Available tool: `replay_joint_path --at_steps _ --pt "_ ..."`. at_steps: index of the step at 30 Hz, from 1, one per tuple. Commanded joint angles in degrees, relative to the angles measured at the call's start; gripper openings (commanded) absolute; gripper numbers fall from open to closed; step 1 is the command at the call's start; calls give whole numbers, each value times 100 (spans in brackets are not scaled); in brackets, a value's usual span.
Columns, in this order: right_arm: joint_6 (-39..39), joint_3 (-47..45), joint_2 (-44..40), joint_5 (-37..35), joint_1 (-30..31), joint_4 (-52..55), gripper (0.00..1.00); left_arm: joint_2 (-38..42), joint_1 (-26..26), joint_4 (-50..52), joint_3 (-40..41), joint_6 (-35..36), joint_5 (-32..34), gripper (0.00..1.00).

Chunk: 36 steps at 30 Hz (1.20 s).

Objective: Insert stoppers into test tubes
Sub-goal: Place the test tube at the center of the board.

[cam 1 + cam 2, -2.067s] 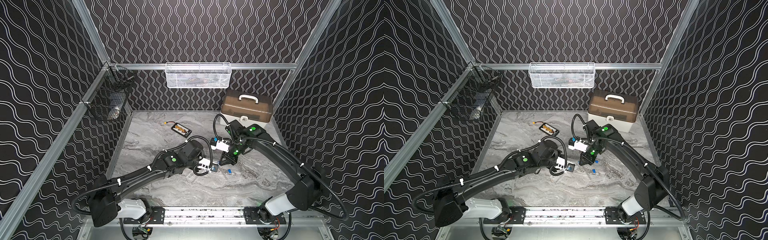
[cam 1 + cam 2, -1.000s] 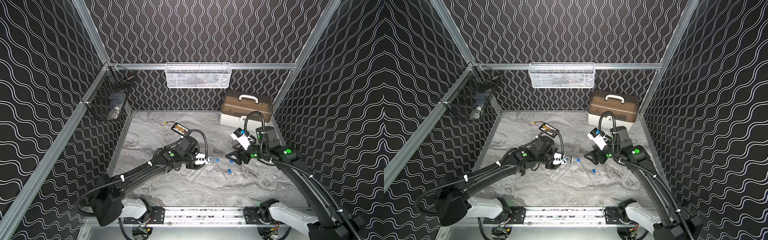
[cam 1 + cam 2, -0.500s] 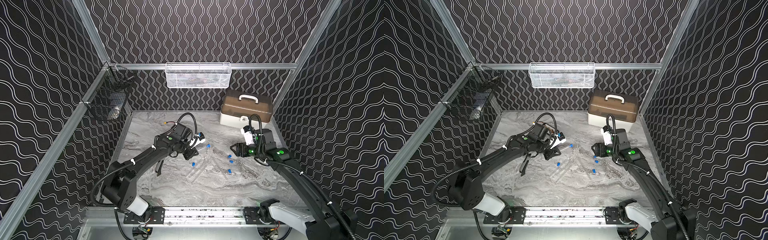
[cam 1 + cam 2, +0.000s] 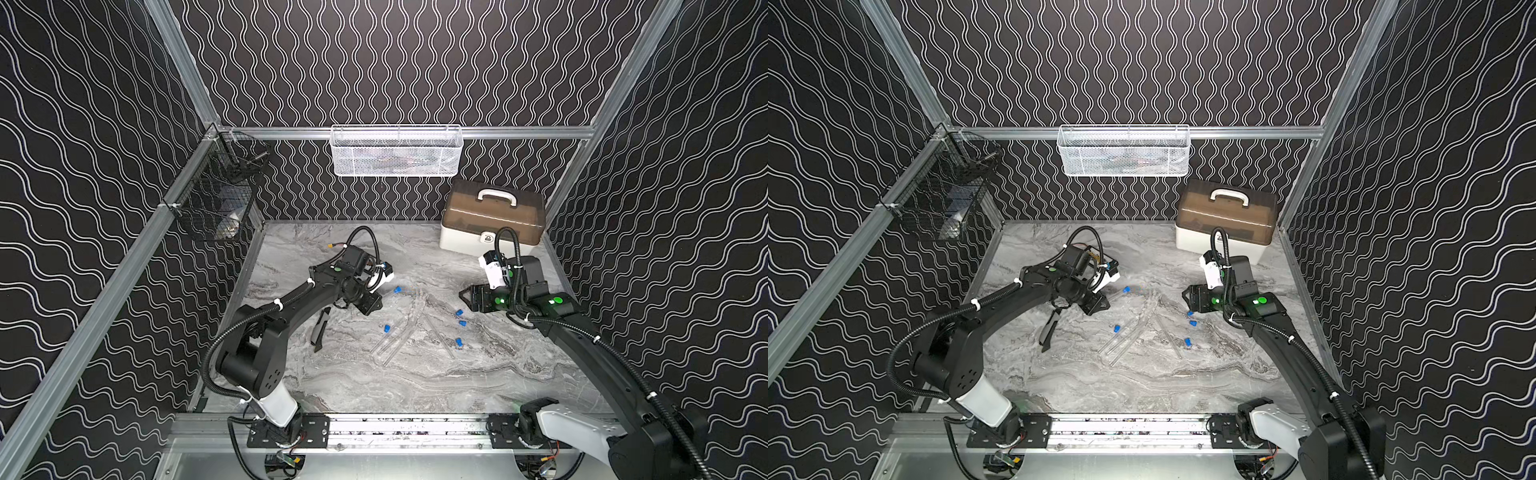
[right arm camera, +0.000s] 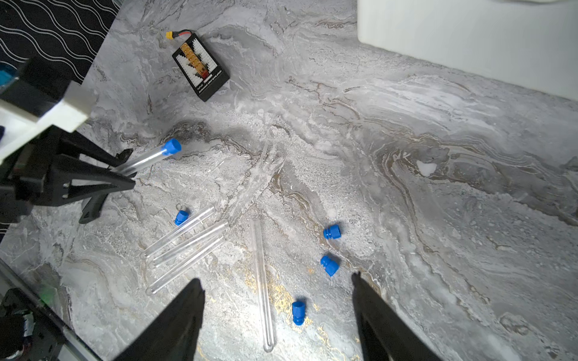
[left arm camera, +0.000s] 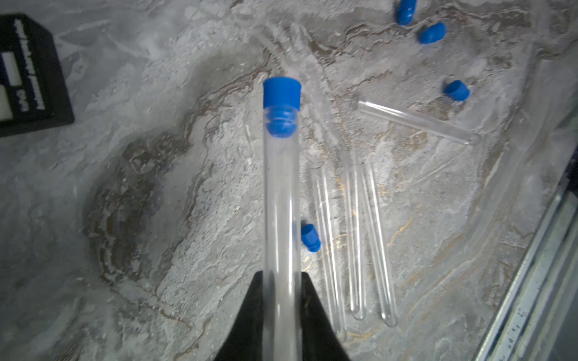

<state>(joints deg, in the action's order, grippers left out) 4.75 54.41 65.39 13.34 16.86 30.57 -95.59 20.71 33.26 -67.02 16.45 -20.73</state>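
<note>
Your left end effector [image 6: 278, 281] clamps a test tube [image 6: 281, 203] with its stopper [image 6: 281, 93] seated; lay it down softly. Centre your wide-spread right end effector [image 5: 276, 278] over the loose stopper [image 5: 329, 265] just ahead.

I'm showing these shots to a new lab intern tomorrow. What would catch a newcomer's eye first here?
The clear test tube gripped in the left claw, its mouth plugged by a bright blue stopper, stands out first, held above the grey marble table near its middle. Next come four loose stoppers and several empty tubes lying scattered on the marble in front of the open right claw.
</note>
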Motion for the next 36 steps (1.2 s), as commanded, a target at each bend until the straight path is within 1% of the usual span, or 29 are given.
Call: replay_joint_path --at_steps 1,6,11,21,31,36 --pt "-196 32 95 140 1 -218 74 -101 -75 -173 66 82 169 0" --pt "-329 71 244 260 1 -226 74 -421 -78 -244 -2 433 623 0" --pt "-418 37 264 309 1 -244 74 -641 -110 -574 -5 403 864 0" --pt "-491 -12 259 310 1 -238 74 -921 -124 -1134 102 456 1089 0" --pt "-506 -1 271 274 1 -191 74 -1084 -126 -1312 220 541 1155 0" --pt "-510 -10 282 267 1 -174 74 -1165 -129 -1330 275 622 1194 4"
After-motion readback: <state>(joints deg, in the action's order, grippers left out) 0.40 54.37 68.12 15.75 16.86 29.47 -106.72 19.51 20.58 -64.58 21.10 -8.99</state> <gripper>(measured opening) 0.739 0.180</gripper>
